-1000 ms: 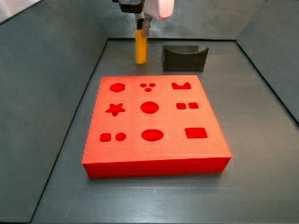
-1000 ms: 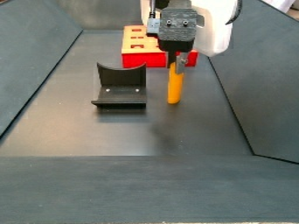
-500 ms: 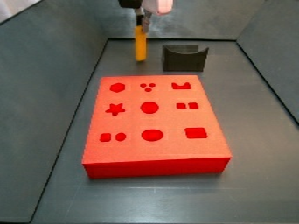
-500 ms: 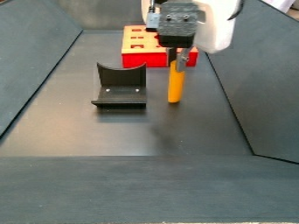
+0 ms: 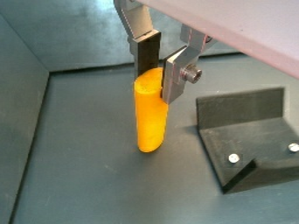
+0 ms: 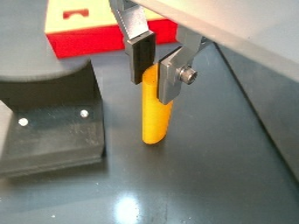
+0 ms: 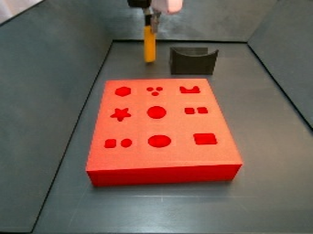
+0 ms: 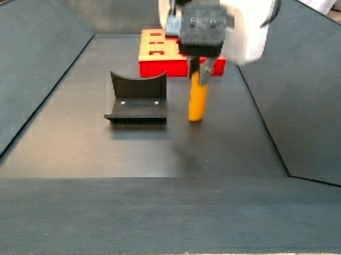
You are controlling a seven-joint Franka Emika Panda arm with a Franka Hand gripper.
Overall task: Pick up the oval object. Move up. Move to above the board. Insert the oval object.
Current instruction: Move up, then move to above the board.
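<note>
The oval object (image 5: 149,118) is a slim orange-yellow peg, upright, clamped at its top between my gripper's (image 5: 158,77) two silver fingers. It also shows in a wrist view (image 6: 156,114) and in both side views (image 7: 149,43) (image 8: 197,98). My gripper (image 7: 152,11) (image 8: 202,62) (image 6: 156,74) is shut on it and holds it just above the dark floor at the back of the bin. The board (image 7: 160,124) is a flat red block with shaped holes, lying apart from the peg; its end shows in a side view (image 8: 162,52) and a wrist view (image 6: 87,29).
The dark fixture (image 7: 192,60) stands on the floor beside the peg, also seen in a side view (image 8: 136,97) and both wrist views (image 5: 251,136) (image 6: 49,122). Grey sloping bin walls (image 7: 61,64) ring the floor.
My gripper has moved a little sideways with the peg in it; the peg's lower end still hangs about as high off the floor. The board and fixture have not moved.
</note>
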